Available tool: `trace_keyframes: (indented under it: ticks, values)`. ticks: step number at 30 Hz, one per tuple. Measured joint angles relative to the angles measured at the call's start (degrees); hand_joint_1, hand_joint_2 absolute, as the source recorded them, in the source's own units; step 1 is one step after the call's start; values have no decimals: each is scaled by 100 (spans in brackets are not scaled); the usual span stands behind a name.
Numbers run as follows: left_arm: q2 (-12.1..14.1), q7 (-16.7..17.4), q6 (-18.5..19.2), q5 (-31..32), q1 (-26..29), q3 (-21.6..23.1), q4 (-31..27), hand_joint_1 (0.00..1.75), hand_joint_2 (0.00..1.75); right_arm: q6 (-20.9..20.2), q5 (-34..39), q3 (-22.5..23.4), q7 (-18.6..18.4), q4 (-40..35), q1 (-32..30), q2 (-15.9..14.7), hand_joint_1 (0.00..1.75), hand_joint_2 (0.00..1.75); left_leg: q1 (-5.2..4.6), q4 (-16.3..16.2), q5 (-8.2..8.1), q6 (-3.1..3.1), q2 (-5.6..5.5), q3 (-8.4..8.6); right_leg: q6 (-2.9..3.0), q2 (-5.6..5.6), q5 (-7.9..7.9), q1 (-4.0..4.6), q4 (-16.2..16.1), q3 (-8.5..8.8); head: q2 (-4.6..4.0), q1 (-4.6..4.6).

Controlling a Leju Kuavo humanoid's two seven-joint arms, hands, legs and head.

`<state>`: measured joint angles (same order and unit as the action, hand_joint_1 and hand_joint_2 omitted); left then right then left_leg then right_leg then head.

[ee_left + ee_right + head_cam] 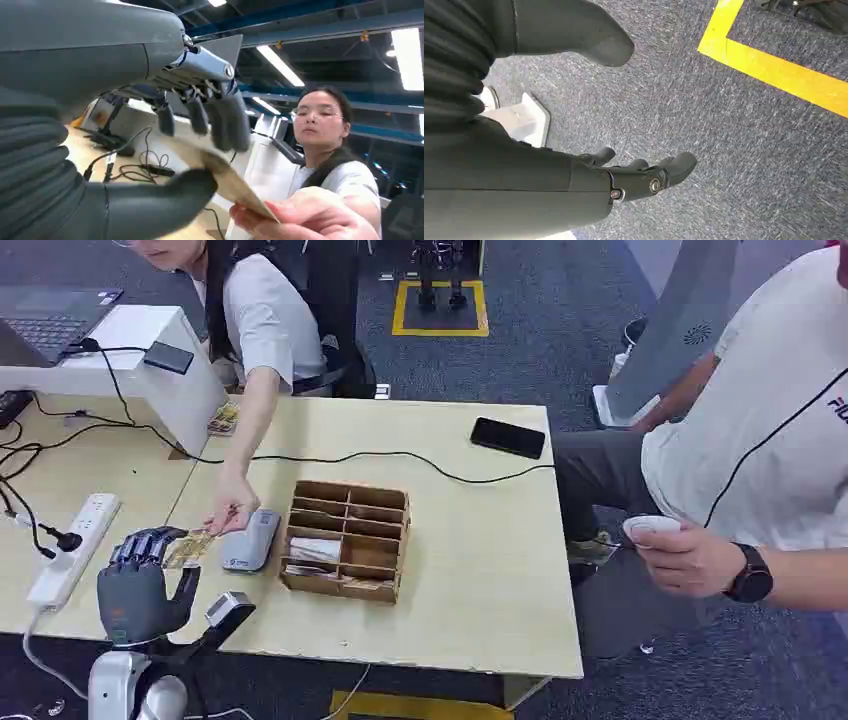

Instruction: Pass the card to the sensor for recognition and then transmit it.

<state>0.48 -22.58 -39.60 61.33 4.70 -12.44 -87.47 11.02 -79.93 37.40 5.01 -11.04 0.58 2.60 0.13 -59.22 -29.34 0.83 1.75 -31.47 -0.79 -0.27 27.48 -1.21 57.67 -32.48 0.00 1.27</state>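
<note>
Card pinched in left hand, person's hand gripping it, right hand spread, holding nothing

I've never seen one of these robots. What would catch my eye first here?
Most striking is the robot's dark left hand at the table's near edge, holding a card that a person's hand also pinches, just beside the grey sensor. Right of that sits a wooden compartment box, and a black phone lies near the far edge.
</note>
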Motion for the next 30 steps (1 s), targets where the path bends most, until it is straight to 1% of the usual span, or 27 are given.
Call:
trace_keyframes:
  ticks: [4, 8, 10, 15, 18, 20, 30]
  values:
    - [0, 11, 0, -92, 0, 0, 0, 175, 175, 13, -4, 7, 35, 0, 2, 0, 0, 175, 0, 0, 0, 0, 0, 0, 0, 0, 0, 0, 0, 0, 0, 0]
    - [2, -48, 0, -220, 1, 0, 0, 175, 175, 15, -11, 11, 37, 0, 3, 0, 0, 175, 0, 0, 0, 0, 0, 0, 0, 0, 0, 0, 0, 0, 0, 2]
    - [-2, -145, 0, -374, 1, 0, 0, 175, 175, 15, -11, 28, 35, 0, 4, 0, 0, 175, 0, 0, 0, 0, 0, 0, 0, 0, 0, 0, 0, 0, 0, 2]
    - [-2, -492, 0, -989, 19, 0, 0, 175, 175, 15, -15, 77, 68, 0, 4, 2, 0, 175, 0, 0, 0, 0, 0, 0, 0, 0, 0, 0, 0, 0, 0, 0]
    - [9, -481, 0, -1341, 46, 52, -2, 175, 175, 13, -15, 94, 66, 0, 4, 2, 0, 175, 0, 0, 0, 0, 0, 0, 0, 0, 0, 0, 0, 0, 0, 2]
    - [26, -468, 0, -1451, 68, 103, -2, 175, 175, 13, -15, 103, 66, 0, 4, 2, 0, 175, 0, 0, 0, 0, 0, 0, 0, 0, 0, 0, 0, 0, 0, 2]
    - [33, -468, 2, -1493, 101, 170, -2, 175, 175, 13, -15, 131, 66, 0, 4, 2, 0, 175, 0, 0, 0, 0, 0, 0, 0, 0, 0, 0, 0, 0, 0, 2]
